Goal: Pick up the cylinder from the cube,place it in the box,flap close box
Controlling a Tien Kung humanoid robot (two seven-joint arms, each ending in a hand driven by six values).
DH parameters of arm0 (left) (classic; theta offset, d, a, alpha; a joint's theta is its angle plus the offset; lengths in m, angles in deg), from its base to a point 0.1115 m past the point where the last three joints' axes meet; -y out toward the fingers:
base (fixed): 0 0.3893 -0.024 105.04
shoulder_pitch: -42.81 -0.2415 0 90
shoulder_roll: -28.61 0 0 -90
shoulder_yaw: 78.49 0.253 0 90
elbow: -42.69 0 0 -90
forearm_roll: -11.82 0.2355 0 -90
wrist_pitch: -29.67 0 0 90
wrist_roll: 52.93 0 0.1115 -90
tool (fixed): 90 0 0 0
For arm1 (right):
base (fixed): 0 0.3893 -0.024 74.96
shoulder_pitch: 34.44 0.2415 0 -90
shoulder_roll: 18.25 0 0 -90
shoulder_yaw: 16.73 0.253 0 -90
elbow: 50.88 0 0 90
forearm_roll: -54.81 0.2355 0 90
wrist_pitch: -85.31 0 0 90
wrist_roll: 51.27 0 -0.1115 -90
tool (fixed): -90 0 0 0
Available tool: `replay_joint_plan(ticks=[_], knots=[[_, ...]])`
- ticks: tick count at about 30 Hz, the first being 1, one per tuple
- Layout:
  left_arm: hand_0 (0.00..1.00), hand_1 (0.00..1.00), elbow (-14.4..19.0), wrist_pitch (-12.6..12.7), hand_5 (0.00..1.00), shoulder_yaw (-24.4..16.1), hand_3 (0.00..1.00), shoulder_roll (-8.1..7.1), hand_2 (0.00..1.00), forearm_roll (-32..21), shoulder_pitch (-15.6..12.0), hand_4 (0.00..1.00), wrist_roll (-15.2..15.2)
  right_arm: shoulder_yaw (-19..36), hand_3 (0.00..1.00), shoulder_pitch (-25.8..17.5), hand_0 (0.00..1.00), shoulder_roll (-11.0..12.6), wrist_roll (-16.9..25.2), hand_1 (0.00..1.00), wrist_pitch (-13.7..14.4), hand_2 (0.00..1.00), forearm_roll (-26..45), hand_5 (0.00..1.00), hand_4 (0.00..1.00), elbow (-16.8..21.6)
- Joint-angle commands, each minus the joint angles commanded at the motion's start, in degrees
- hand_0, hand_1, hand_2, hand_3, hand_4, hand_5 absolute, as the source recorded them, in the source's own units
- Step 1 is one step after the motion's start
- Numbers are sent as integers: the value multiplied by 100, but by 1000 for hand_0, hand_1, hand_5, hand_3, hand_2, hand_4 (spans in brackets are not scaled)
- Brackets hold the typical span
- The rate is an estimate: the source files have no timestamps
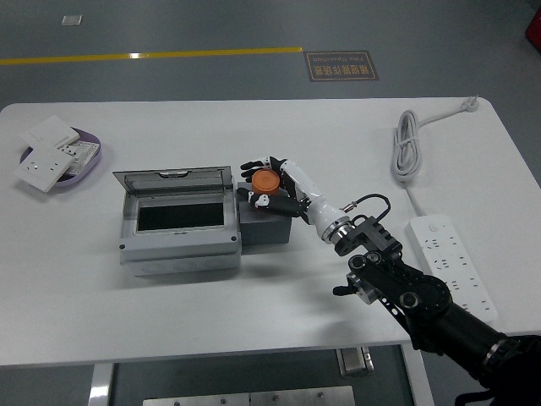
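Observation:
An orange cylinder [265, 181] stands above a dark grey cube [264, 225] just right of a grey box [179, 241]. The box's clear flap lid [173, 178] stands open at the back, showing a dark interior. My right hand [262, 184] reaches in from the lower right, its white and black fingers curled around the cylinder. Whether the cylinder still rests on the cube or is lifted, I cannot tell. My left arm is out of view.
A purple dish [91, 159] with white switch plates [51, 156] sits at the far left. A white power strip [452, 264] with a coiled cable [409, 145] lies at the right. A metal bracket [355, 361] shows below the table's near edge.

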Motion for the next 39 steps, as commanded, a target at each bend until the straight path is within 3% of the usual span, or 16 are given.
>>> replay_joint_plan(ticks=[1, 7, 8, 13, 14, 19, 20, 25, 26, 31, 32, 37, 38, 39], knots=[[604, 585, 0, 0, 206, -3, 583, 0, 591, 4, 0, 641, -1, 0, 653, 0, 675, 0, -1, 654, 4, 628, -2, 110, 684, 1], [604, 585, 0, 0, 206, -4, 583, -1, 591, 8, 5, 641, 0, -20, 653, -1, 675, -1, -11, 654, 53, 628, -8, 110, 684, 7], [604, 584, 0, 0, 207, -4, 583, -2, 591, 8, 7, 640, 1, -22, 646, -1, 656, -2, -14, 647, 59, 614, -5, 57, 583, 6], [604, 584, 0, 0, 207, -4, 583, -5, 591, 11, 12, 640, 1, -52, 646, -4, 656, -10, -26, 647, 74, 614, 35, 57, 583, -3], [602, 585, 0, 0, 207, -5, 583, -6, 591, 12, 12, 640, 1, -60, 627, -6, 726, -13, -25, 634, 76, 584, 46, 2, 328, -5], [602, 585, 0, 0, 207, 6, 583, -9, 591, 5, 14, 640, 5, -95, 627, -7, 726, -23, -37, 634, 98, 584, 110, 2, 328, -2], [602, 584, 0, 0, 206, 9, 583, -9, 591, 3, 13, 640, 6, -100, 615, -7, 734, -24, -43, 616, 105, 562, 117, 2, 186, 2], [602, 584, 0, 1, 206, 28, 583, -9, 591, -14, 8, 640, 11, -102, 615, -13, 734, -26, -86, 616, 145, 562, 147, 2, 186, 38], [602, 585, 0, 1, 206, 29, 583, -9, 591, -14, 8, 640, 11, -97, 541, -14, 612, -26, -94, 571, 151, 517, 147, 2, 2, 48], [602, 585, 0, 3, 206, 39, 583, -2, 591, -29, 6, 640, 15, -8, 541, -32, 612, 11, -134, 571, 196, 517, 127, 2, 2, 178], [602, 585, 0, 3, 206, 36, 583, 0, 592, -29, 3, 640, 14, 26, 477, -43, 558, 37, -160, 546, 211, 491, 107, 2, 2, 263], [602, 585, 0, 6, 206, 6, 583, 6, 592, -12, -17, 640, 5, 111, 477, -70, 558, 158, -302, 546, 251, 491, -15, 2, 2, 706], [601, 584, 0, 6, 206, -2, 583, 6, 591, -8, -22, 640, 3, 108, 391, -70, 529, 178, -332, 516, 253, 469, -41, 2, 18, 804], [601, 584, 0, 8, 206, -16, 583, 6, 591, -1, -29, 640, 0, 74, 391, -61, 529, 205, -383, 516, 253, 469, -79, 2, 18, 944]])
